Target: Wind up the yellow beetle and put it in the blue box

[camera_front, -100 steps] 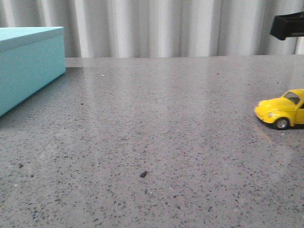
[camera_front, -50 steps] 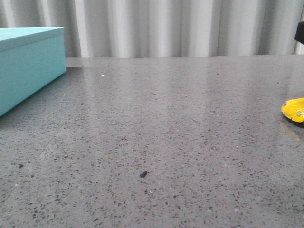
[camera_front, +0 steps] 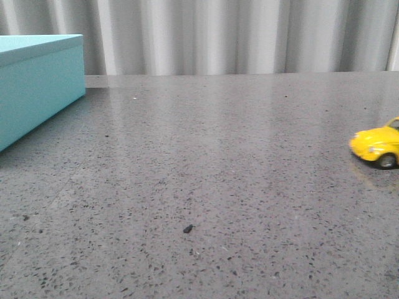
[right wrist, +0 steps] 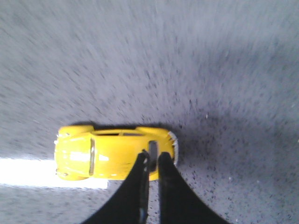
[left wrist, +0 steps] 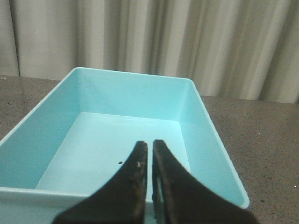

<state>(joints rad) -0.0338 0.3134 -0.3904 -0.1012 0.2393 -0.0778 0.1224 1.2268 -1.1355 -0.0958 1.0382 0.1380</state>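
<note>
We are seeing the beetle sitting on the table at its far right edge, well apart from the box at far left. Our right gripper is hovering above the car, fingers nearly pressed together and gripping nothing. Our left gripper is hanging over the open box, fingers almost touching, also holding nothing.

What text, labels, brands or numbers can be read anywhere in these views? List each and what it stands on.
None: no readable text in any view.
The blue box has plain walls and floor.
The yellow beetle shows no legible badge or plate; that view is motion-blurred.
The table bears only speckles.
</note>
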